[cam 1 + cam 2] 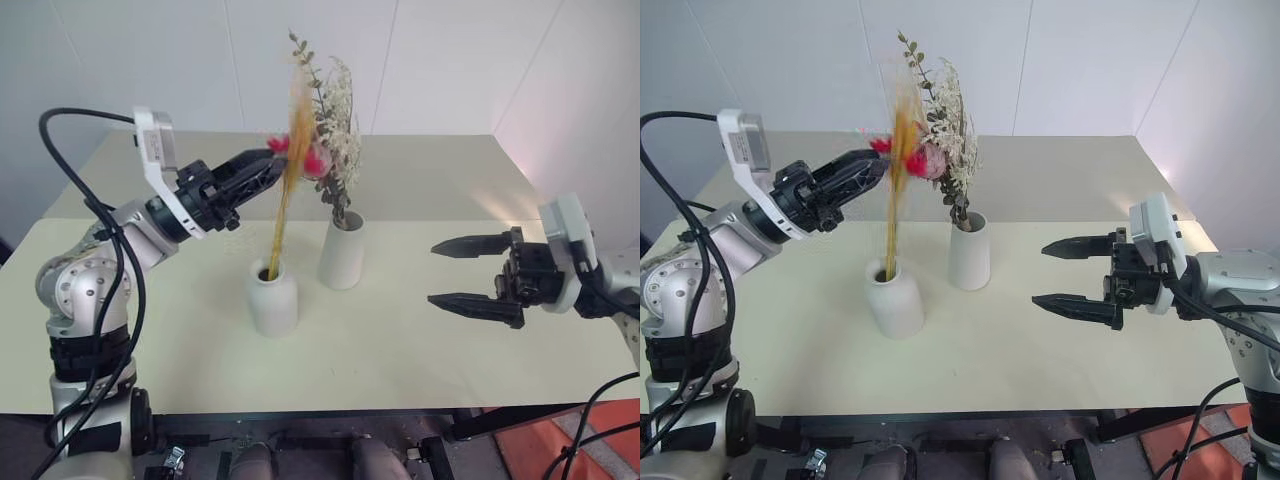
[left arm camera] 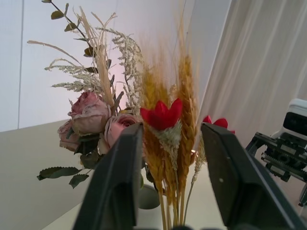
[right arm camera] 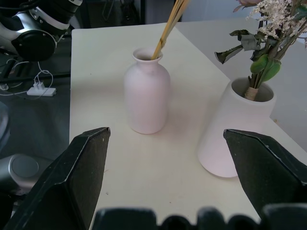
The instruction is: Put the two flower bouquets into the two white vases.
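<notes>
The slim bouquet (image 1: 288, 180) of yellow stems with red blooms stands with its stems in the short round-shouldered white vase (image 1: 273, 297). My left gripper (image 1: 272, 163) is up at its red blooms, open, with the stems between its fingers (image 2: 120, 177). Just to the right, the bushy bouquet (image 1: 338, 140) of pink roses (image 2: 88, 112), leaves and pale sprigs stands in the taller white vase (image 1: 342, 250). My right gripper (image 1: 434, 272) hovers open to the right of both vases, pointing at them and holding nothing.
Both vases stand mid-table on a pale cream table (image 1: 430, 180). A white wall rises behind its far edge. There is bare tabletop left, right and in front of the vases.
</notes>
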Available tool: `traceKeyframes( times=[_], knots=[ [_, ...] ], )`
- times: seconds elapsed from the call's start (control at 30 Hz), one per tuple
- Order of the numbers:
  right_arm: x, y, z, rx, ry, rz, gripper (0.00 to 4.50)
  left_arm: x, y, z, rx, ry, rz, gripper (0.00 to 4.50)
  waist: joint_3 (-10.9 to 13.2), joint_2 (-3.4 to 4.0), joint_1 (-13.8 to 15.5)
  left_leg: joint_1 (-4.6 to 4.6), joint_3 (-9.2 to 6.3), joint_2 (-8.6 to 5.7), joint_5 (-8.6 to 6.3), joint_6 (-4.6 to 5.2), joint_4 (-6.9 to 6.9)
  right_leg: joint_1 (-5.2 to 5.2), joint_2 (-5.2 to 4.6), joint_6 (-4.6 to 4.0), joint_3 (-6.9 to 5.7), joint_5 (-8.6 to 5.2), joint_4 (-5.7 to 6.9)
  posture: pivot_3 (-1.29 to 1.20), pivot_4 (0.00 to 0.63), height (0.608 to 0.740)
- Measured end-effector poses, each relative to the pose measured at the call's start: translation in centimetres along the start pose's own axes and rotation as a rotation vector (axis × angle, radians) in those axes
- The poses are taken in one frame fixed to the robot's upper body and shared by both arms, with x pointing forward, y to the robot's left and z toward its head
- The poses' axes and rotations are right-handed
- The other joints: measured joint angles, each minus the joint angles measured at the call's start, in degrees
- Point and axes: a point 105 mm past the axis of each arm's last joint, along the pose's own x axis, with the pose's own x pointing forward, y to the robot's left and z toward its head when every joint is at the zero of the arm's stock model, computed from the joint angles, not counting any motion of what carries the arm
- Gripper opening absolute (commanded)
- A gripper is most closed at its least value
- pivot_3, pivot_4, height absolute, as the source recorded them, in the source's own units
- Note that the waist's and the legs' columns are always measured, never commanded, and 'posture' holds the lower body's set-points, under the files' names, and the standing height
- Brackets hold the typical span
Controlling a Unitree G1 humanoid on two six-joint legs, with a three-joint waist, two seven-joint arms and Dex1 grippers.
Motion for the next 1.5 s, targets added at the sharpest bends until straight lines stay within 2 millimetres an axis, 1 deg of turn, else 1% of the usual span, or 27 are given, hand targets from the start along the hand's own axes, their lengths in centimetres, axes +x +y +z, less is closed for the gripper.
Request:
traceKeyframes(
  times=[0.03, 0.07, 0.13, 0.17, 0.2, 0.33, 0.43, 0.53, 0.63, 0.7, 0.8, 0.87, 1.13, 1.3, 1.5],
  knots=[
    [0.0, 0.0, 0.0, 0.000, 0.000, 0.000, 4.50, -0.3, 0.1, 0.0, 0.004, 0.010, 0.009, 3.30, 0.00, 0.00, -0.03, 0.01, 0.00, 0.00, 0.00, 0.00, 0.00, 0.00, 0.00, 0.00, 0.00, 0.00, 0.00, 0.00, 0.150, 0.740],
    [0.0, 0.0, 0.0, 0.000, 0.000, 0.000, 4.50, -0.8, 0.3, -0.1, 0.009, 0.022, 0.019, 3.56, 0.00, 0.00, -0.06, 0.01, 0.00, 0.00, 0.00, 0.00, 0.00, 0.00, 0.00, 0.00, 0.00, 0.00, 0.01, 0.00, 0.150, 0.740],
    [0.0, 0.0, 0.0, -0.001, -0.001, 0.000, 4.50, -2.0, 0.6, -0.1, 0.024, 0.051, 0.046, 4.29, 0.00, 0.00, -0.07, 0.01, 0.00, 0.01, 0.00, 0.00, -0.01, -0.01, 0.00, 0.00, 0.00, 0.00, 0.01, 0.00, 0.150, 0.740],
    [0.0, 0.0, 0.0, -0.001, -0.001, -0.001, 4.50, -2.6, 0.7, -0.2, 0.035, 0.069, 0.060, 4.45, 0.00, 0.00, -0.13, 0.01, 0.01, 0.01, 0.00, 0.00, -0.01, -0.02, 0.00, 0.00, 0.00, 0.00, 0.00, 0.00, 0.150, 0.740],
    [0.0, 0.0, 0.0, -0.002, -0.002, 0.001, 4.50, -3.4, 0.8, -0.2, 0.056, 0.093, 0.075, 4.45, 0.00, 0.00, -0.14, 0.01, 0.01, 0.01, 0.00, 0.00, -0.01, -0.02, 0.00, -0.01, 0.00, 0.00, 0.00, 0.00, 0.150, 0.740],
    [0.0, 0.0, 0.0, -0.001, -0.004, -0.003, 4.50, -7.8, 2.1, -1.8, 0.127, 0.253, 0.194, 4.45, 0.00, 0.00, -0.10, 0.02, 0.06, 0.04, 0.00, 0.00, -0.07, -0.09, 0.00, -0.09, 0.00, -0.05, 0.01, 0.00, 0.150, 0.740],
    [0.0, -0.1, 0.0, 0.001, -0.007, -0.009, 4.50, -10.0, 2.4, -2.3, 0.184, 0.332, 0.235, 4.45, 0.00, 0.00, 0.17, 0.00, 0.08, 0.05, 0.00, -0.01, -0.06, -0.08, -0.01, -0.41, 0.00, -0.23, -0.03, 0.00, 0.150, 0.740],
    [-0.2, -0.5, -0.2, 0.017, -0.012, -0.031, 4.50, -11.5, 2.3, -1.5, 0.238, 0.369, 0.241, 4.45, 0.00, 0.00, 0.42, -0.01, 0.11, 0.06, -0.01, -0.01, -0.06, -0.09, -0.04, -0.42, -0.01, -0.24, -0.06, 0.00, 0.150, 0.740],
    [-0.3, -0.8, -0.3, 0.025, -0.013, -0.044, 4.50, -12.1, 2.0, -1.0, 0.265, 0.383, 0.228, 4.45, 0.00, 0.00, 0.36, -0.01, 0.14, 0.09, -0.01, -0.01, -0.07, -0.12, -0.04, -0.45, 0.00, -0.26, -0.05, 0.00, 0.150, 0.740],
    [-0.3, -0.9, -0.3, 0.028, -0.013, -0.049, 4.50, -12.7, 1.3, -1.6, 0.255, 0.431, 0.198, 4.45, 0.00, 0.01, 0.13, 0.00, 0.18, 0.10, -0.01, -0.01, -0.13, -0.16, -0.04, -0.46, 0.02, -0.27, -0.05, 0.00, 0.150, 0.740],
    [-0.4, -0.9, -0.4, 0.029, -0.013, -0.055, 4.50, -12.9, 0.5, -2.4, 0.240, 0.464, 0.154, 4.45, 0.00, 0.00, 0.06, -0.01, 0.19, 0.12, -0.01, -0.01, -0.13, -0.19, -0.04, -0.47, 0.01, -0.27, -0.02, 0.00, 0.150, 0.740],
    [-0.4, -1.0, -0.4, 0.031, -0.011, -0.057, 4.50, -12.8, 0.1, -2.5, 0.247, 0.472, 0.138, 4.45, 0.00, 0.00, 0.06, -0.01, 0.19, 0.12, -0.01, -0.01, -0.13, -0.19, -0.04, -0.47, 0.01, -0.27, -0.02, 0.00, 0.150, 0.740],
    [-0.6, -1.2, -0.5, 0.033, 0.020, -0.078, 4.50, -12.2, -0.8, -1.7, 0.280, 0.438, 0.123, 4.45, 0.00, 0.00, 0.06, -0.01, 0.20, 0.12, -0.01, -0.01, -0.13, -0.19, -0.04, -0.46, 0.02, -0.27, -0.02, 0.00, 0.150, 0.740],
    [-1.0, -1.5, -1.4, 0.047, 0.067, -0.124, 4.50, -12.4, -1.4, -1.9, 0.239, 0.448, 0.126, 4.45, 0.00, 0.00, 0.03, 0.00, 0.20, 0.12, -0.01, -0.01, -0.12, -0.19, -0.04, -0.46, 0.02, -0.27, -0.02, 0.00, 0.150, 0.740],
    [-1.1, -1.8, -1.7, 0.046, 0.083, -0.152, 4.50, -12.2, -1.5, -1.7, 0.261, 0.448, 0.154, 4.45, 0.00, 0.00, 0.04, 0.01, 0.20, 0.12, -0.01, -0.01, -0.12, -0.18, -0.04, -0.46, 0.03, -0.27, -0.02, 0.00, 0.150, 0.740]
  ],
)
